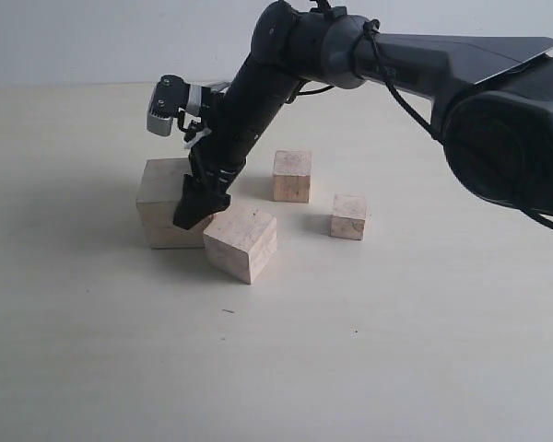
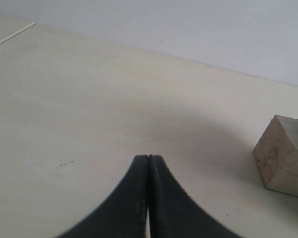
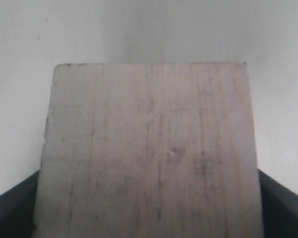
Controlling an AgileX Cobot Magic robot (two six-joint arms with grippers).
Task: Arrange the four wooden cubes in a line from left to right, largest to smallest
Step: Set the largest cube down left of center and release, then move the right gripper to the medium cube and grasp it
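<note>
Four pale wooden cubes stand on the table. The largest cube (image 1: 161, 184), with a horizontal seam, is at the left. The second-largest cube (image 1: 242, 241) sits just in front and to the right of it. The third cube (image 1: 292, 175) and the smallest cube (image 1: 348, 216) stand farther right. My right gripper (image 1: 198, 210) reaches across and comes down over the largest cube (image 3: 149, 148), whose top fills the right wrist view, with a dark finger (image 3: 12, 208) pressed at each side. My left gripper (image 2: 148, 157) is shut and empty above bare table, with one wooden cube (image 2: 283, 156) off to its side; which cube it is I cannot tell.
The right arm (image 1: 286, 55) slants from the upper right down over the cubes and hides part of the largest one. Pale tabletop (image 1: 369, 350) spreads in front of and to both sides of the cubes. A white wall (image 1: 92, 37) closes off the back.
</note>
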